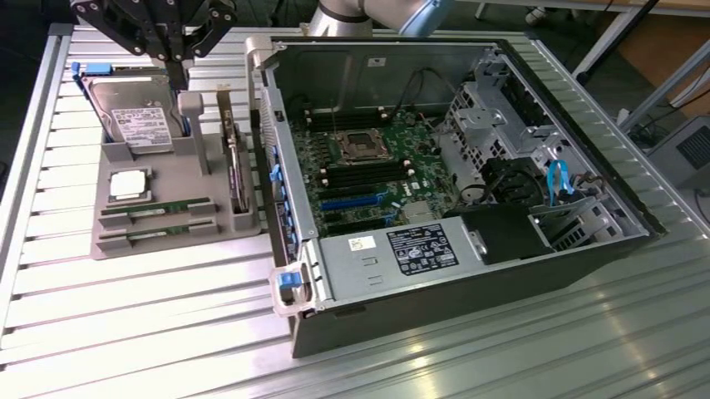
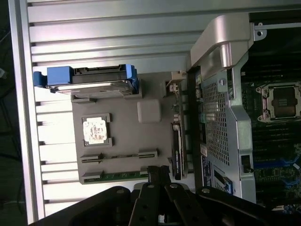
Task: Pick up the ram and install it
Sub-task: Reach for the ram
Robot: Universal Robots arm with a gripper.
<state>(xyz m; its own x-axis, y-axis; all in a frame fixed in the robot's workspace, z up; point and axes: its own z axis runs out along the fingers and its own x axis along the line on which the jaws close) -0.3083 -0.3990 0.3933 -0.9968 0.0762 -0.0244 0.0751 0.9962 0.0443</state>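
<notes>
Two ram sticks, thin and green, lie in the slots of a grey parts tray: one ram stick and a second ram stick just in front of it. In the wrist view a green ram stick lies at the tray's edge, close to my fingertips. My black gripper hangs above the tray, at the exterior view's upper left. Its fingers are shut together with nothing between them. In the wrist view my gripper is well above the tray.
On the tray are also a silver hard drive, a square processor chip and an upright card. The open computer case lies at the exterior view's right, its motherboard with black memory slots and a processor socket exposed.
</notes>
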